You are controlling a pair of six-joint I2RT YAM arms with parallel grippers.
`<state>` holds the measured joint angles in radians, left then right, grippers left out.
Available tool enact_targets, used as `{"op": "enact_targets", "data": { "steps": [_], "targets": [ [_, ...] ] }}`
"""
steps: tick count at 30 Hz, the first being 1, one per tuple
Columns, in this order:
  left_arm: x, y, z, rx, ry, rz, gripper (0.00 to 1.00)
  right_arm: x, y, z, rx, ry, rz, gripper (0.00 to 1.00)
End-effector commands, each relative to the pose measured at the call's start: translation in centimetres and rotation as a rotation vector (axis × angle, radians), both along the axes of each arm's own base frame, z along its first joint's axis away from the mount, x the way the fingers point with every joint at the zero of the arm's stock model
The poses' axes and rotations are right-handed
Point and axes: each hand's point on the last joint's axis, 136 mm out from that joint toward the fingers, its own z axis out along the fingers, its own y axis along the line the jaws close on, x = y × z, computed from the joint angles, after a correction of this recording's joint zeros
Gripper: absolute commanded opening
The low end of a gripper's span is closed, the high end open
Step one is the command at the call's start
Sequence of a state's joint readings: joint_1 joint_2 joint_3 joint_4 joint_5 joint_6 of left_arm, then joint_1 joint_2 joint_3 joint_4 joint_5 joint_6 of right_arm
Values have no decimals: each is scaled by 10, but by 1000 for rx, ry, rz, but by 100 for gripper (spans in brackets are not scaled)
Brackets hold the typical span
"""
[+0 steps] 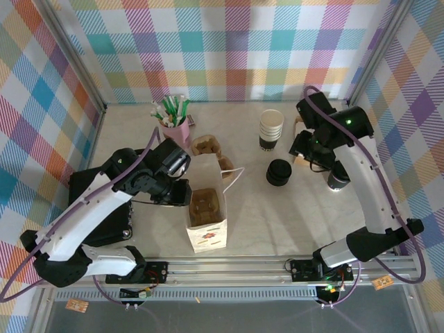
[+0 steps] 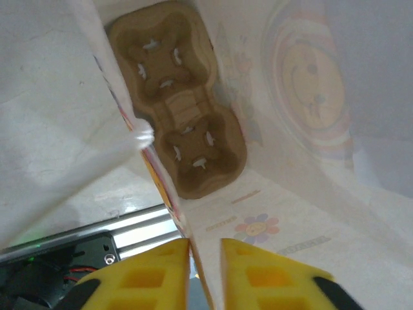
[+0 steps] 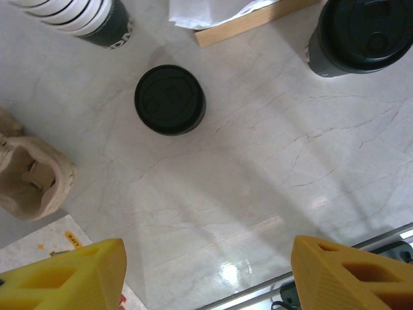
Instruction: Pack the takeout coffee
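Observation:
A stack of round black lids stands on the table right of the white paper bag (image 1: 207, 220); it is also in the right wrist view (image 3: 170, 99). My right gripper (image 1: 310, 154) hangs open above bare table just right of it, its yellow jaws (image 3: 208, 248) wide apart with nothing between them. My left gripper (image 1: 182, 191) is at the bag's left wall; the yellow fingers (image 2: 205, 244) are closing on the paper edge (image 2: 193, 258). A brown cardboard cup carrier (image 2: 177, 103) lies inside the bag.
The takeout coffee, a black-lidded cup (image 1: 338, 179), stands at the right. A stack of lidless cups (image 1: 270, 130) and a pink cup of pens (image 1: 173, 119) stand at the back. Another brown carrier (image 1: 206, 145) sits behind the bag. The metal rail (image 1: 229, 267) runs along the near edge.

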<state>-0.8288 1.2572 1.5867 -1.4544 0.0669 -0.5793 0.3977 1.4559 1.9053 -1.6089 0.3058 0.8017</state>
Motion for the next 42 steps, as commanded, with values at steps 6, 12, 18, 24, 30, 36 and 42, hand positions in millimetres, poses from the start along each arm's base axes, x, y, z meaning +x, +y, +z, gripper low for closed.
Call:
{"op": "enact_targets", "data": {
  "steps": [6, 12, 18, 24, 30, 36, 42],
  "targets": [
    [3, -3, 0, 22, 35, 7, 15, 8, -47, -24, -14, 49, -3, 70],
    [2, 8, -2, 92, 45, 10, 22, 16, -57, -39, 33, 29, -9, 69],
    [-1, 12, -9, 142, 86, 12, 10, 17, -62, -60, 80, 21, -37, 69],
    [2, 10, -12, 156, 106, 33, 16, 15, -85, -75, 74, 50, -119, 69],
    [2, 10, -10, 166, 115, 29, 5, 29, -106, -75, 24, 101, -133, 70],
    [1, 9, -12, 175, 136, 3, 0, 44, -139, -75, -42, 113, -195, 71],
    [-1, 5, -18, 158, 162, -6, 0, 54, -164, -101, -13, 160, -261, 72]
  ]
}}
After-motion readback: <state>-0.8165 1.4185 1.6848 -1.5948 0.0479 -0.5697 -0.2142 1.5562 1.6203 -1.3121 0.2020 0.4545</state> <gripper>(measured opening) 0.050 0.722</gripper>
